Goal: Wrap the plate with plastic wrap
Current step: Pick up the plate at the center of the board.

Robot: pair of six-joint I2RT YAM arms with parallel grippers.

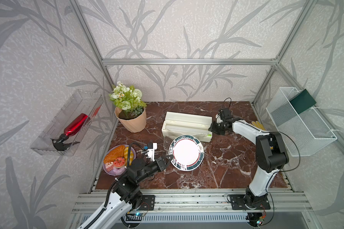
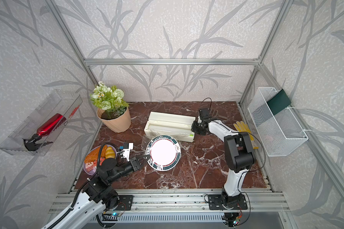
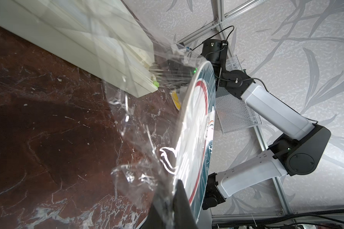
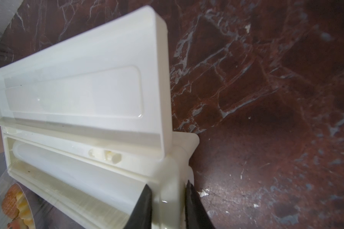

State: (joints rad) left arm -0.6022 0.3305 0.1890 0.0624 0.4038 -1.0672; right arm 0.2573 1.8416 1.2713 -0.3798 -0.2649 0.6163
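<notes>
Currently the left gripper has its jaws together at the left rim of the plate. In the left wrist view a dark finger shows with the plastic wrap draped over it. We read this as a pinch on the film; whether the rim is also caught, we cannot tell.

The right gripper is clamped across the end wall of the dispenser box, lid open, steadying it.

Step, as we judge it: film is drawn from the box across the plate at frame centre and not yet cut from the roll. Its lower edge lies crumpled over the plate's lower rim.

Next move probably calls for severing the film at the box. The green tab at its right end may be the cutter. After that, tuck the loose edges under the rim while keeping tension.

Edges and room:
- The plate's upper rim meets the box front, so there is no room there.
- The purple plate of toy food sits near on the left, under the left arm.
- Bare table lies open right of and below the plate.
</notes>
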